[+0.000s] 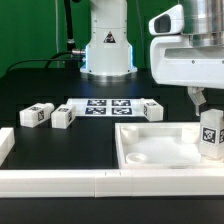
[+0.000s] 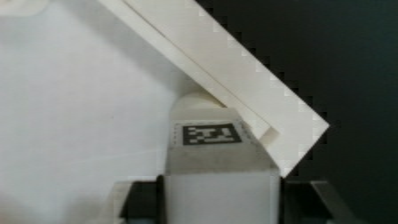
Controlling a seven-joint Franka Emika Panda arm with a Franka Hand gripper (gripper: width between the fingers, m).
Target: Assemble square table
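I am reaching out from my base [image 1: 105, 50] toward the exterior view's right, with my white wrist [image 1: 185, 55] hanging high and pointing straight down. My gripper [image 1: 204, 108] is clamping a leg post [image 1: 210, 135], holding it upright by its upper part. In the wrist view my two dark fingers [image 2: 143, 200] are pressing on either side of the post, jaws partly closed, one pad on each flank, its tagged face showing between them.

Four leg posts [image 1: 36, 115], one square panel [image 1: 150, 152], one marker board [image 1: 105, 107]
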